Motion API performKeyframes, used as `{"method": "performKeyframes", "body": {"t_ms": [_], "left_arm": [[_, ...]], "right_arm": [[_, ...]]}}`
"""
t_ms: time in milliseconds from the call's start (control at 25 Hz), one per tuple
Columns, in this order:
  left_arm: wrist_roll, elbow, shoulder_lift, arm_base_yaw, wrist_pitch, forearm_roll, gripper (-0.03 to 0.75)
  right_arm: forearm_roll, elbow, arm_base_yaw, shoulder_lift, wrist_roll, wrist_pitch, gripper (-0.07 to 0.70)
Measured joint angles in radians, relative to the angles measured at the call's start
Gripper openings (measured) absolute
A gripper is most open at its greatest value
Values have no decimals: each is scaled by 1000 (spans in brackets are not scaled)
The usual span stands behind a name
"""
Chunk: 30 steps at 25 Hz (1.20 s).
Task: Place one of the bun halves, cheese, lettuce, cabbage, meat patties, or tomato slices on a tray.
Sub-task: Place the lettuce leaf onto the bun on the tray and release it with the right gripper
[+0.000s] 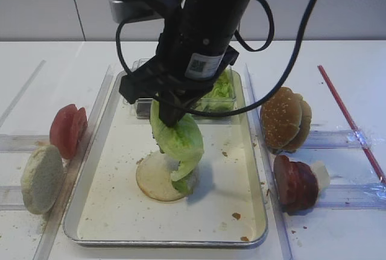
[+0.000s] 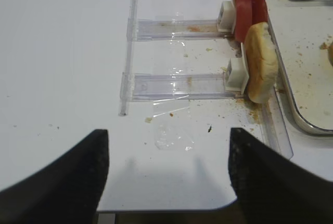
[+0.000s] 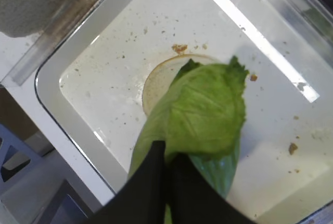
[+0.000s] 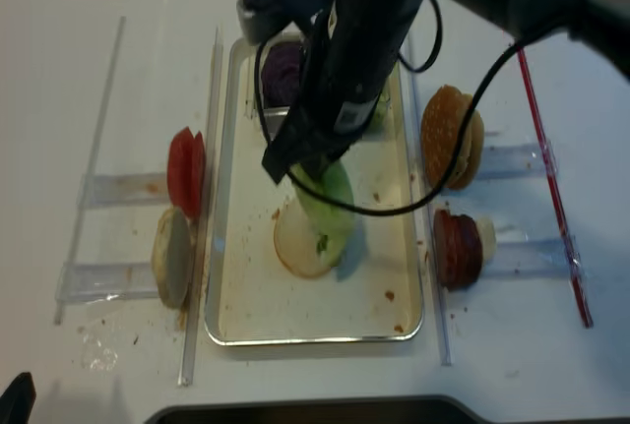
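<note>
The lettuce [image 1: 178, 142] hangs in the air over the middle of the tray [image 1: 114, 212], pinched at its upper end by the right gripper [image 1: 172, 121], whose black jaws are clenched tight on the leaf. Its curled lower tip droops down onto a pale flat-faced bun half [image 1: 158, 178] lying on the tray floor, and seems to touch the bun's right side. In the right wrist view the lettuce [image 3: 203, 115] spreads out below the jaws and covers part of that bun half [image 3: 156, 86], with brown crumbs scattered over the pale floor around it.

At the far end of the tray sits a clear plastic box [image 1: 220, 94] with more green leaves in it; the realsense view shows purple cabbage [image 4: 285, 75] beside them.

On the tabletop left of the tray, the tomato slices [image 1: 67, 129] stand on edge in a clear rack, and nearer to me a pale bun half [image 1: 41, 178] stands the same way. On the right, sesame-topped bun halves [image 1: 284, 119] lean in their rack, and in front of them the meat patties [image 1: 294, 183] stand upright with a small cheese [image 1: 321, 174] slice just behind.

The left gripper [image 2: 169, 169] hovers over bare tabletop well apart from the tray, jaws spread wide and holding nothing.
</note>
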Motion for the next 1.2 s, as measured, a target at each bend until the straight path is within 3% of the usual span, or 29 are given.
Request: {"method": "performKeyframes", "body": {"t_ms": [560,1200], "left_arm": [[0,0,0,0,-1,0,445],[0,0,0,0,-1,0,445]], "right_arm": [[41,2,0,119,-82,-70,15],[76,2,0,186,-118,-78,15]]}}
